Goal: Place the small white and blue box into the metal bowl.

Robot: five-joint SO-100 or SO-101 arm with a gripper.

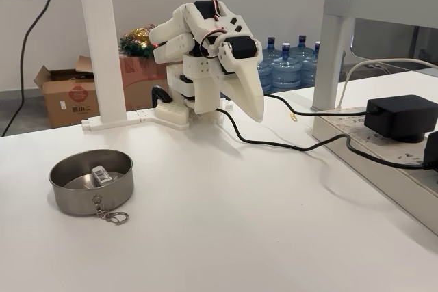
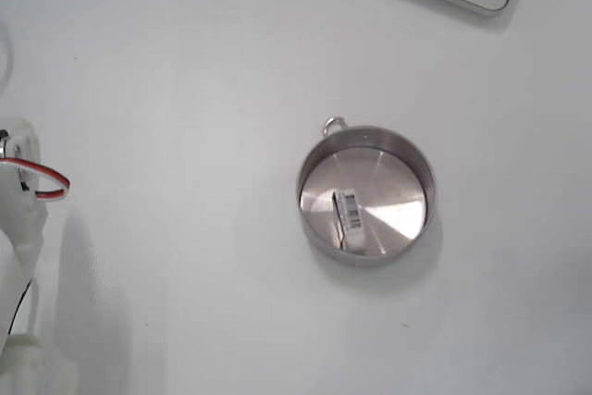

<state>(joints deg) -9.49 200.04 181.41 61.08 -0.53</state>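
**Box in Bowl, Arm Folded**

We found the arm folded upright on its base at the back of the table, in a fixed view. The gripper (image 1: pixel 254 111) pointed down, clear of the table (image 1: pixel 274 223), its fingers closed together and holding nothing.

The bowl (image 1: pixel 68 196) stood well apart from the gripper, nearer the camera and to its left in that view. The box (image 1: pixel 101 175) lay inside the bowl on its floor, a printed label facing up. The clasp (image 1: pixel 113 215) hung from the near rim onto the table.

In another fixed view, we saw the box (image 2: pixel 347 213) lying beside the bowl's (image 2: pixel 407 150) lower left wall.
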